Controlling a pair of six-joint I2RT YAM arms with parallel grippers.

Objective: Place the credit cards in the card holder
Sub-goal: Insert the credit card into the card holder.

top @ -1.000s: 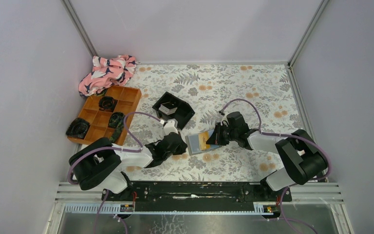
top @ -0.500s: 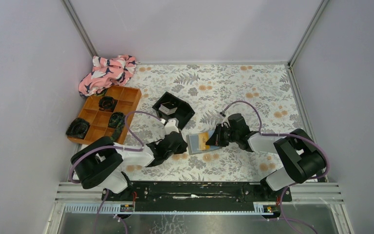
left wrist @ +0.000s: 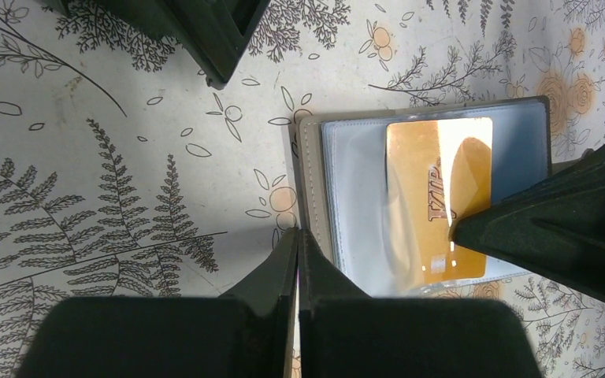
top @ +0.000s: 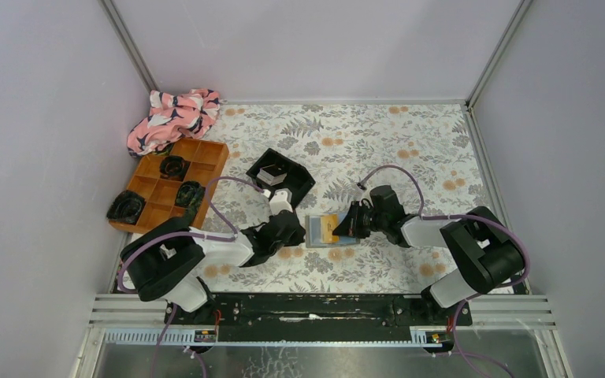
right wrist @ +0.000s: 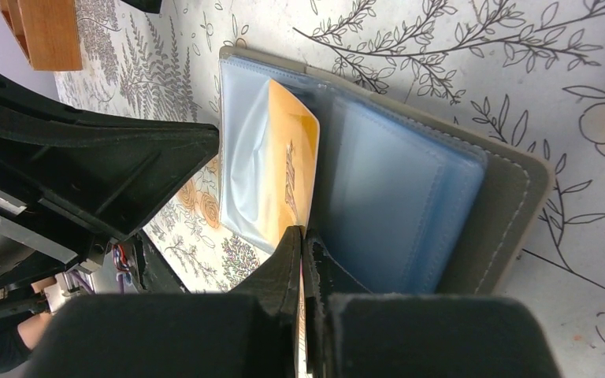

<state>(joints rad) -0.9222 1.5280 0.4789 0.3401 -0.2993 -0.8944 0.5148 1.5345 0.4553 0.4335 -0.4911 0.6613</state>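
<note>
Floral tabletop (top: 378, 142): card holder (left wrist: 309, 189) open; gold card (left wrist: 417, 181) partly sleeved at my right gripper's (right wrist: 302, 230) closed tips. Left gripper (left wrist: 298, 233) closed against its edge. Pale cards (top: 271, 175) wait in black tray (top: 299, 183) beyond.

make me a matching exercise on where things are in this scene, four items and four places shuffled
Items
1. gold card
2. black square tray
3. orange compartment tray
4. pink cloth

Places
a. bunched in the far left corner of the table
b. lying on the open card holder
c. just beyond the card holder, near the middle of the table
d. along the left edge of the table, with dark items in some compartments

Pairs: 1-b, 2-c, 3-d, 4-a
</note>
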